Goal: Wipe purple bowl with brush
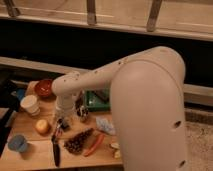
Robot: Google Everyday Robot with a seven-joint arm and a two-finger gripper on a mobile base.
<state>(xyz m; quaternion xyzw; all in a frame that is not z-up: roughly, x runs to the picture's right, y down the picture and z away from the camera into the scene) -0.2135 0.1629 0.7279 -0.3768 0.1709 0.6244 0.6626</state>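
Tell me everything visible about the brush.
The brush is a long, slim, black stick lying flat on the wooden table, near its front edge, pointing away from the camera. Its far end lies below the gripper, which hangs open just above it; whether they touch cannot be told.

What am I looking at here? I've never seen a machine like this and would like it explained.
This is a mobile robot with one arm, seen by a single camera; where that camera sits is unclear. The big white shape is the arm, reaching left and down to a wooden table. At its tip the gripper, a two-finger claw, hangs open low over the table and seems to hold nothing. Just in front of it lies the brush, a slim black stick. Nearby are the purple bowl at the front left, a reddish-orange bowl, a white cup and a carrot.
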